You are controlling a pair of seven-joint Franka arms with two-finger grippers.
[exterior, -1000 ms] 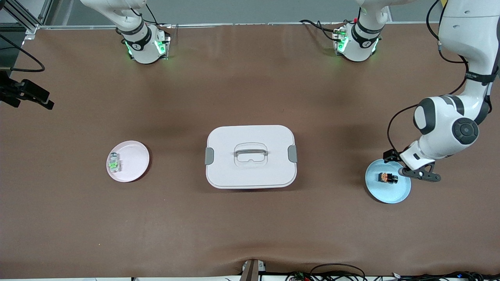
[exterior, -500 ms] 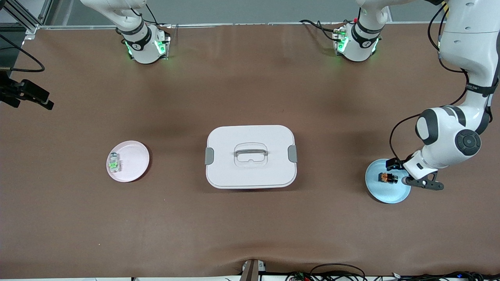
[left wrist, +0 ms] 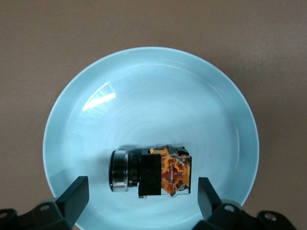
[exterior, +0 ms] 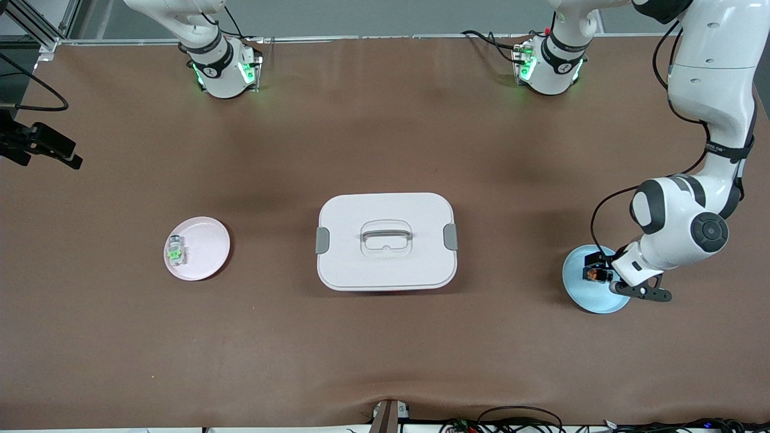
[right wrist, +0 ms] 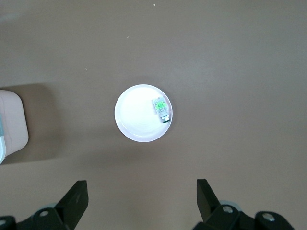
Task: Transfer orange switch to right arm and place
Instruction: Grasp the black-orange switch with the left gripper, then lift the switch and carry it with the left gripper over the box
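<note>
left gripper fingertips cut off by left wrist view's edge | blue plate partly covered by left arm's wrist in front view | orange switch half hidden there, too small to read | white box cropped at right wrist view's edge | right gripper cut off by front view's left edge

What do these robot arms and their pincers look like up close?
Both arms are glossy white, rounded segments with dark grey joint bands and caps. The left arm carries looping black cables; green lights glow at each base. The left gripper and right gripper have black, wedge-shaped fingers.
</note>
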